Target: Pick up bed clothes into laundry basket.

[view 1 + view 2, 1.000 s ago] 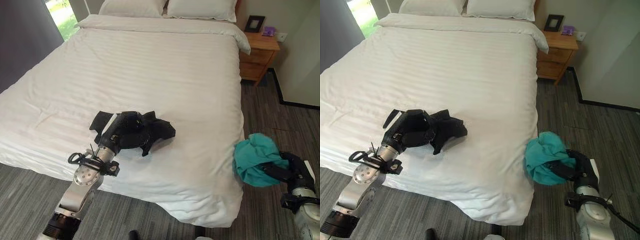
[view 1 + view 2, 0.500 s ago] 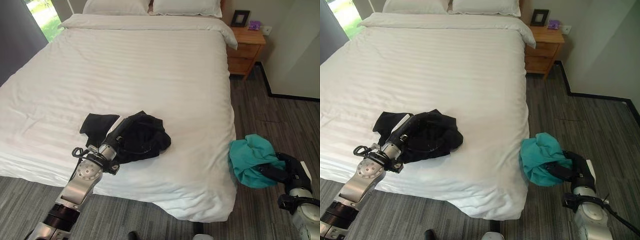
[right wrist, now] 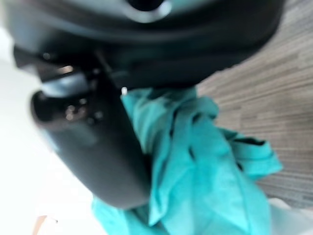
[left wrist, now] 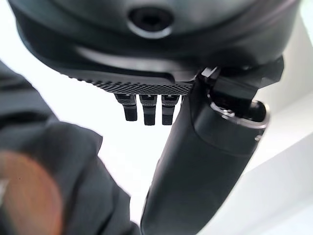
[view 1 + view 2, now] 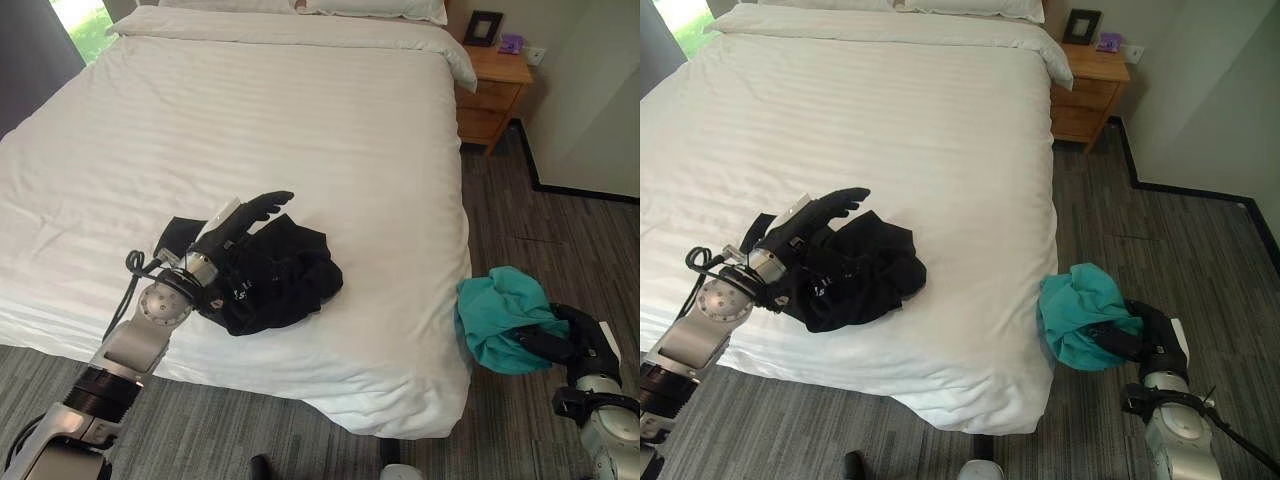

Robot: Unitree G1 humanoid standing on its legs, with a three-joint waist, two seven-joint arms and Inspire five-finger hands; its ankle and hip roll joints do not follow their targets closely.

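Two garments in play, one per hand. Black clothes [image 5: 270,275] lie bunched on the white bed [image 5: 300,120], near its foot edge at approx 7 o'clock of the mattress. Left hand [image 5: 240,215] sits at the pile's 10 o'clock side, fingers straight and spread out over the fabric, not curled round it, so nothing gripped there atm; looks placed to rake or scoop the heap toward the edge, imo. Right hand [image 5: 570,335] hangs low off the bed's 4 o'clock corner, above the grey floor [image 5: 520,230], fingers closed round a teal garment [image 5: 500,315] that droops from it. Prob kept out to the side so the cloth clears the bedding while the other arm works. Wooden nightstand [image 5: 495,90] stands at 1 o'clock by the headboard end. Laundry basket: can't say where it is.
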